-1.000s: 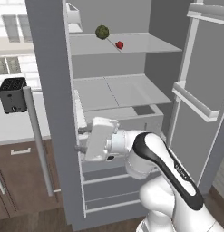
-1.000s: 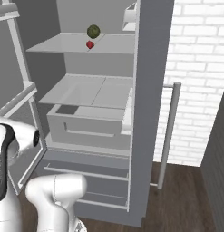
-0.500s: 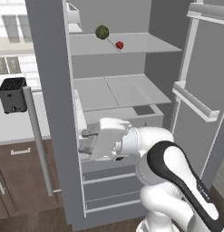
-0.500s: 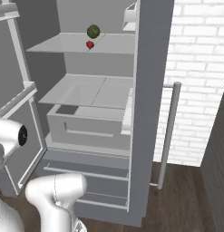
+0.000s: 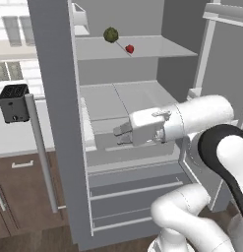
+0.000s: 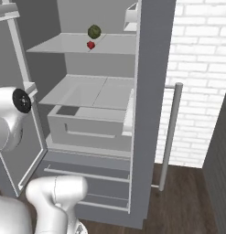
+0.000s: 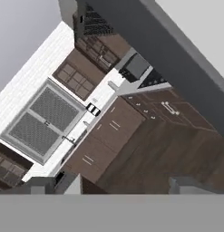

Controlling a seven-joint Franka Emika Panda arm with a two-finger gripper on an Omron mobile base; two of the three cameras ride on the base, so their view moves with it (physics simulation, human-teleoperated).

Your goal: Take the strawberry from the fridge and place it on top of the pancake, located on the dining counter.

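Reaching sideways across the front of the open fridge (image 5: 59,123), the arm carries its gripper (image 5: 119,136) level with the drawer just under the middle shelf; the two short dark fingers (image 5: 124,129) point left toward the near door's edge, and they stand well apart with nothing between them. In the hand view the finger tips (image 7: 68,181) rise at the bottom, again spread wide, with brown cabinets (image 7: 109,136) and a dark wood floor beyond them, all tilted by the roll of the hand.

Past the gripper, the fridge stands with both doors swung out. A long bar handle (image 5: 40,147) hangs on the near door in the left base view, and another handle (image 6: 168,137) shows on the other door in the right base view. Two lower drawers sit shut under the pale shelves.

Higher and deeper, the strawberry (image 5: 129,48) lies on the top shelf, near its front, just beside a dark green bumpy ball (image 5: 110,34) that sits a little farther back. The berry is well above the gripper.

Beyond the left door, a black toaster (image 5: 14,102) rests on a pale counter over brown cabinets.
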